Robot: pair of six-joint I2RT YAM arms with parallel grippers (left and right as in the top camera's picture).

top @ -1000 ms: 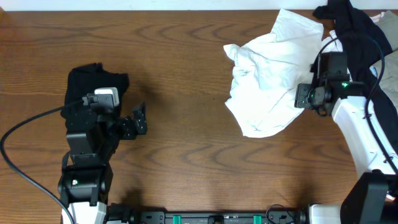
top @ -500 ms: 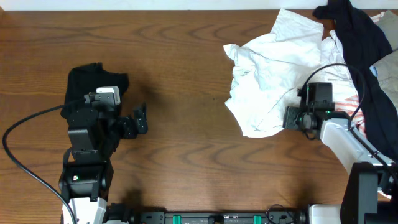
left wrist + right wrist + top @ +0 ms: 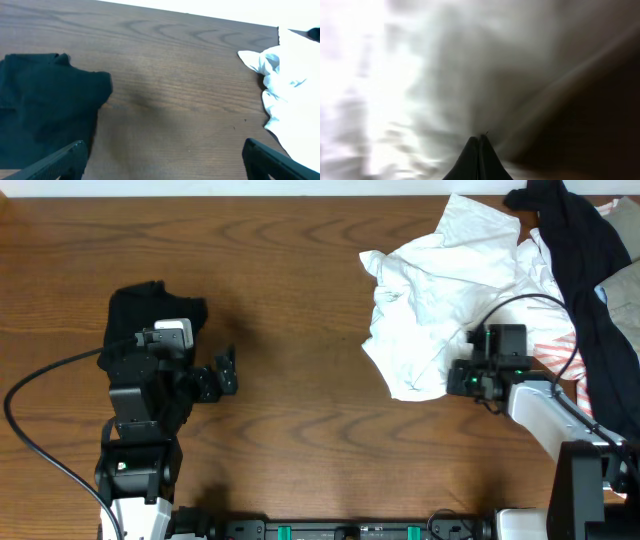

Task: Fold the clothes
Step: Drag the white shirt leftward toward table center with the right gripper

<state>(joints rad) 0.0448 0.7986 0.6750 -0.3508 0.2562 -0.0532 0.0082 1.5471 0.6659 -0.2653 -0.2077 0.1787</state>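
Observation:
A large crumpled white shirt (image 3: 430, 300) lies at the table's back right. It also shows at the right edge of the left wrist view (image 3: 290, 95). My right gripper (image 3: 456, 378) sits at the shirt's lower right edge. In the right wrist view its fingers (image 3: 470, 162) are pressed together, and folds of white shirt fabric (image 3: 395, 75) run into their tips. My left gripper (image 3: 225, 370) hovers over bare wood at the left, its jaws wide apart (image 3: 165, 165) with nothing between them. A black garment (image 3: 140, 310) lies bunched beside and under the left arm (image 3: 45, 100).
A long black garment (image 3: 575, 250) drapes over the pile at the far right, with red-striped cloth (image 3: 560, 345) beneath it by the right arm. The right arm's cable (image 3: 530, 305) loops over the shirt. Bare wooden table (image 3: 300, 330) lies between the arms.
My right gripper moved down and left along the shirt's right side to its lower edge, then shut on the fabric. The left arm has not moved.

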